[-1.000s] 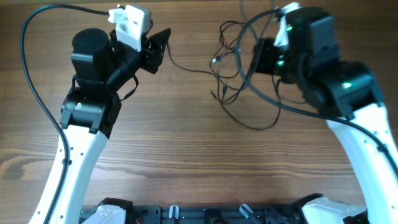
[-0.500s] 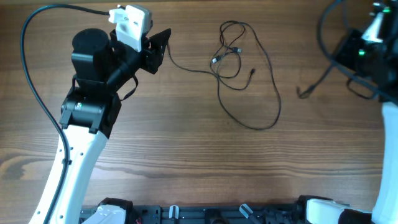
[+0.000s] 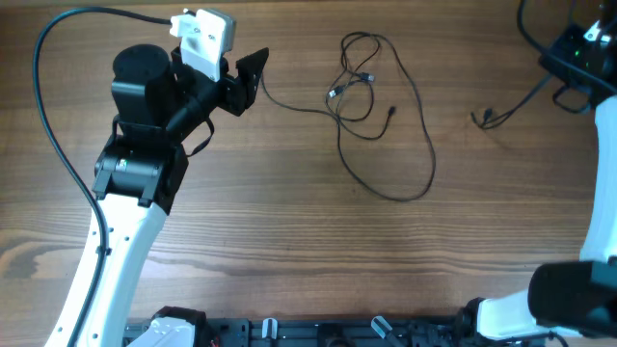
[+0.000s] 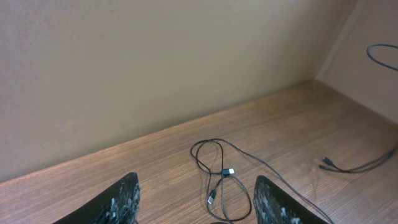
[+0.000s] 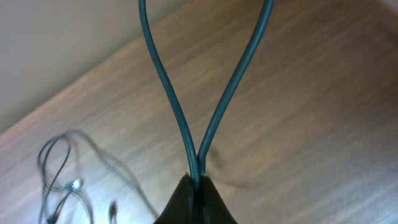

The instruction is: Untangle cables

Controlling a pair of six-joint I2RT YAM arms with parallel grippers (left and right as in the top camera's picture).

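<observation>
Left gripper [image 4: 200, 200] open, jaws wide, nothing between them. The loose cable loops [image 3: 362, 96] lie on the table [image 3: 289, 241] top-centre, one strand trailing toward it. Right gripper [image 5: 196, 182] clamped on a separate cable [image 5: 178, 124], folded double at the fingertips; it sits far right, well apart from the loops.
</observation>
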